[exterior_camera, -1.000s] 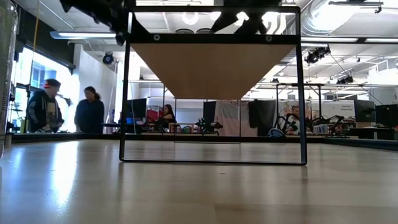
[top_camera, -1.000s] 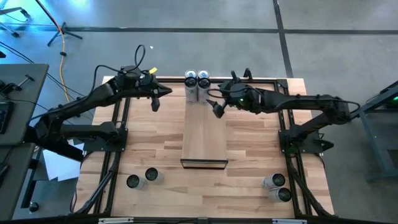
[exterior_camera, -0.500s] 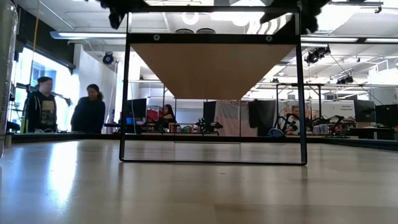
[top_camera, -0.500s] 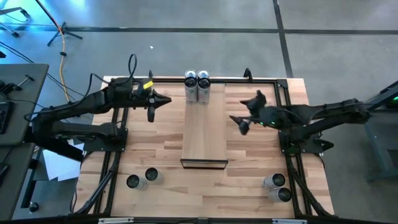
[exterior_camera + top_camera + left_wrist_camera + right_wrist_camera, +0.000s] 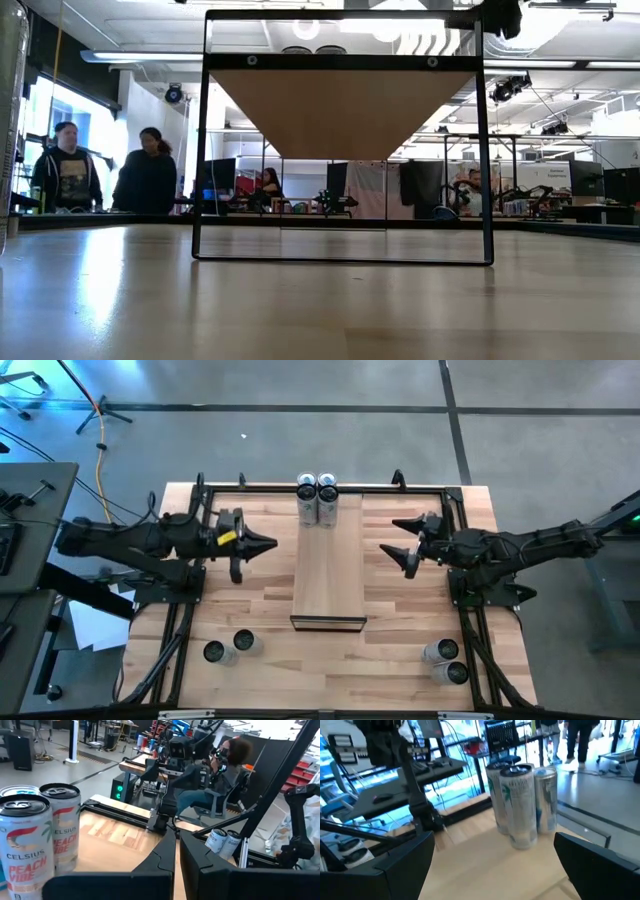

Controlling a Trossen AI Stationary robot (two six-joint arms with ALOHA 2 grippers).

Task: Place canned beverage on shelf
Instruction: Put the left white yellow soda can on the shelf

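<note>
The shelf (image 5: pixel 327 570) is a long light-wood platform on a dark frame in the middle of the table; the low view shows its underside (image 5: pixel 340 105). Several canned beverages (image 5: pixel 317 498) stand upright on its far end, also seen as peach-labelled cans (image 5: pixel 40 835) and silver cans (image 5: pixel 522 802). My left gripper (image 5: pixel 268 545) hovers left of the shelf, pointing level at it, shut and empty (image 5: pixel 176 851). My right gripper (image 5: pixel 398 545) hovers right of the shelf, pointing at it, open and empty (image 5: pixel 495 865).
Two cans (image 5: pixel 229 647) lie or stand near the table's front left, two more (image 5: pixel 444 661) near the front right. The arms' black frames (image 5: pixel 190 570) run along both sides of the table. People stand in the room beyond the table (image 5: pixel 105 180).
Both grippers have drawn away from the cans at the shelf's far end. My left gripper swung toward the near side and turned to point at the shelf; my right gripper pulled back toward the table's right edge. The cans stayed put.
</note>
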